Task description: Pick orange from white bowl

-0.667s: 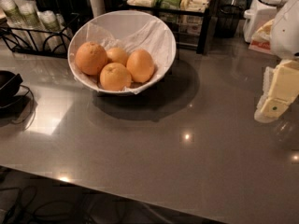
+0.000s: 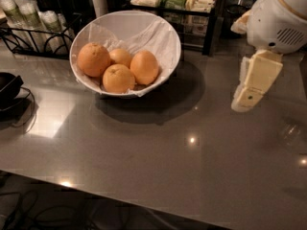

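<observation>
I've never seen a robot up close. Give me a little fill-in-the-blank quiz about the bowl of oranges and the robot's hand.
1. The white bowl holds ____ oranges.
2. The largest, roundest orange lies at the picture's ____ end of the pile.
3. The robot's hand hangs above the table on the picture's ____ side of the bowl, apart from the fruit.

Missing words: four; left; right.

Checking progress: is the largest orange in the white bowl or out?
In. The orange rests inside the white bowl, leftmost; the gripper hangs apart at the right.
</observation>
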Controlling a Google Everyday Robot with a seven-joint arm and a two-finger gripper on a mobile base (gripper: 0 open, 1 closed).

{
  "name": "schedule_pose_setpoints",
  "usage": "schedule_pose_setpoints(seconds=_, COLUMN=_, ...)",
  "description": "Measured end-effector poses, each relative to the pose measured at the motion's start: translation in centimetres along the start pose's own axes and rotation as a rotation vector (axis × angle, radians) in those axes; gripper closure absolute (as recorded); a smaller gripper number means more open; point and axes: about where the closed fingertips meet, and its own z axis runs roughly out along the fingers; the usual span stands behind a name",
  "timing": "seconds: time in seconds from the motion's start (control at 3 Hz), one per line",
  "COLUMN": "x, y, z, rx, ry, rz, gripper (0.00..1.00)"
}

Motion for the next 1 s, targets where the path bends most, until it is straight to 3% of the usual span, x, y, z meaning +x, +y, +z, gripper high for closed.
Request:
schedule_pose_setpoints(seconds=0.33, x=-7.0, y=-1.9, z=0.6, rx=0.021, ry=-0.116, rz=-0.095, gripper=0.00)
schedule_pose_setpoints(seconds=0.67, x=-7.0, y=-1.9, z=0.6, rx=0.021, ry=-0.116, rz=-0.095, gripper=0.00)
schedule_pose_setpoints(seconds=1.0, x=-10.1, y=-2.9, z=2.5, rx=0.019, ry=-0.210, rz=-0.094, gripper=0.00)
